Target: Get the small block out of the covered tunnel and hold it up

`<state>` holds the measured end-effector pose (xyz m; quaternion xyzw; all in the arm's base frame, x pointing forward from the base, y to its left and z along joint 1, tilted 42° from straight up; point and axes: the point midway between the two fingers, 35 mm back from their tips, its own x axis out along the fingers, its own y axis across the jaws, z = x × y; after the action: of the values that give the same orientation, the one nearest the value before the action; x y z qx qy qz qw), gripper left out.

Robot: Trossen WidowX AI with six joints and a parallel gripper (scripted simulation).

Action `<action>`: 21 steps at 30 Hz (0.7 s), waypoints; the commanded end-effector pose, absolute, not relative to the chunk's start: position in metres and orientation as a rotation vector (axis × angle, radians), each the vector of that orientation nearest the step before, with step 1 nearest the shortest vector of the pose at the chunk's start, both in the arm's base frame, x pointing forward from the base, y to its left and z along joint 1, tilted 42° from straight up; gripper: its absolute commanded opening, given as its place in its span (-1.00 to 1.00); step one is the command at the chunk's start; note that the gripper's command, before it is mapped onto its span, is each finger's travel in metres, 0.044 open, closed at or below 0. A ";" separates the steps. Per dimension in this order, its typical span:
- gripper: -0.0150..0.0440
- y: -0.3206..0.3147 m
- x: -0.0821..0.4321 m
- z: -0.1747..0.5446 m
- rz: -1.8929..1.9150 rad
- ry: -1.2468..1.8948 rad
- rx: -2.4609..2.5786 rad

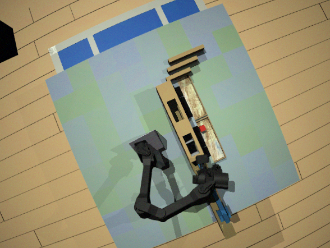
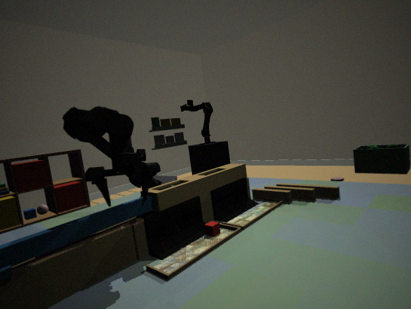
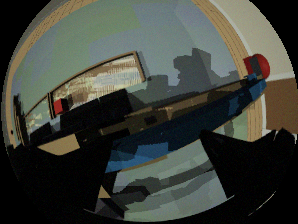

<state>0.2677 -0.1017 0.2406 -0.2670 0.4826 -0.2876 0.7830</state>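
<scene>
Long blue bar with its support: cut off by the exterior picture's left edge. Black box shape [image 1: 7, 42]: cropped by the top picture's left edge. Wooden cube shelf [image 2: 49, 171]: partly outside the exterior picture, at left. Interiors of the tan wooden tunnel [image 1: 180, 126] [image 2: 206, 196]: lost in darkness. Black gripper fingertips: obscured in the top picture.

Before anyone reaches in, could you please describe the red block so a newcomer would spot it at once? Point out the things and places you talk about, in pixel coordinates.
Find the long tan tunnel [image 1: 179, 126] [image 2: 206, 183]. Along its open side lie two framed, mottled trays; the block [image 1: 202, 128] [image 2: 212, 228] [image 3: 60, 106] sits in the one nearer the blue bar [image 1: 223, 210] [image 2: 87, 224] [image 3: 150, 145]. It alone there is red.
</scene>
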 end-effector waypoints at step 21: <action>1.00 -0.107 0.262 0.251 0.543 1.465 -2.115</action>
<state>0.2766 -0.0905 0.2483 -0.6310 0.5391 0.0002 0.5579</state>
